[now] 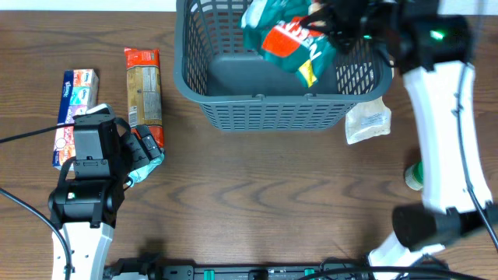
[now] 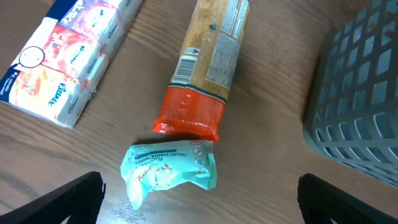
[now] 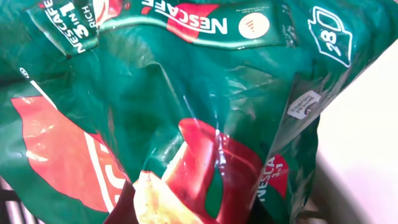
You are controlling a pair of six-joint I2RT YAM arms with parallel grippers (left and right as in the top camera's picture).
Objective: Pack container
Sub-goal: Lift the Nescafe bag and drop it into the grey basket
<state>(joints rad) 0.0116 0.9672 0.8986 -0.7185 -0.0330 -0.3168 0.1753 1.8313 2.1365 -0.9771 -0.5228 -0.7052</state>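
Green Nescafe bag [image 1: 289, 39] hangs pinched in right tool [image 1: 325, 22] over container [image 1: 272, 113]; left tool [image 2: 202, 196] gapes empty

A blue-and-white tissue multipack [image 1: 79, 89] lies at the far left of the wooden surface [image 1: 272, 202]. A long tan packet with orange-red ends [image 1: 144, 85] lies parallel, just beside it. A crumpled mint-green wipes pouch [image 2: 168, 171] sits at that packet's near end. A crumpled green-and-red Nescafé 3 in 1 bag [image 1: 292, 39] is over the container [image 1: 264, 113], and a pale translucent packet [image 1: 367, 120] lies at its right front corner.
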